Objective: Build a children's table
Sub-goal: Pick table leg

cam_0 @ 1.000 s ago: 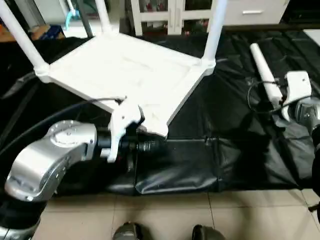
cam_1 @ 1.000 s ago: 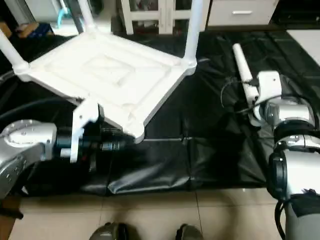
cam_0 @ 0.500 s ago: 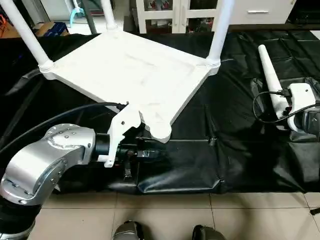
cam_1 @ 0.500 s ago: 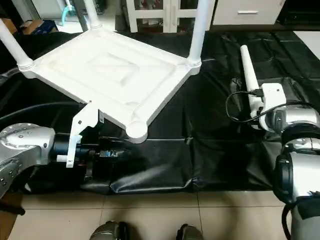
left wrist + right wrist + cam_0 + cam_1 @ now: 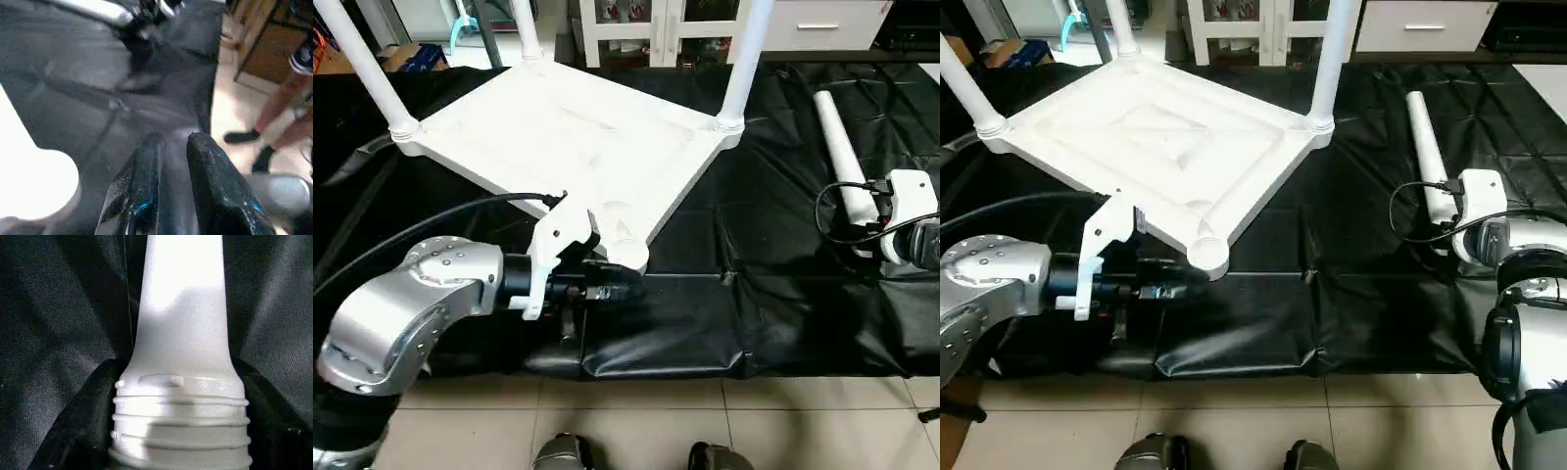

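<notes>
1. I see the white plastic square table top (image 5: 558,147) lying upside down on the black plastic sheet (image 5: 783,294) that covers the work table, ribbed underside up.
2. Three long tapered white tube legs stand in its corner sockets: one at the left corner (image 5: 362,69), one at the far corner (image 5: 524,24), one at the right corner (image 5: 744,59).
3. The round socket at the near corner (image 5: 626,253) is empty and faces up.
4. The fourth white tapered leg (image 5: 839,147) lies flat on the sheet to the right, well apart from the top, its threaded end toward me.
5. My right gripper (image 5: 178,431) is clamped on that threaded end: in the right wrist view the black fingers (image 5: 83,426) press against both sides of the ridged collar.
6. My left gripper (image 5: 171,161) sits just beside the empty near socket. Its two black fingers (image 5: 215,191) are drawn nearly together with only a narrow slit between them, and they grasp nothing; black sheet shows beyond them.
7. A white bracket (image 5: 553,250) on the left wrist lies against the top's near edge.
8. Beyond the sheet I see a white glass-door cabinet (image 5: 646,24).
9. A person's legs and dark shoes (image 5: 266,142) stand on the tiled floor (image 5: 636,421) in the left wrist view.
</notes>
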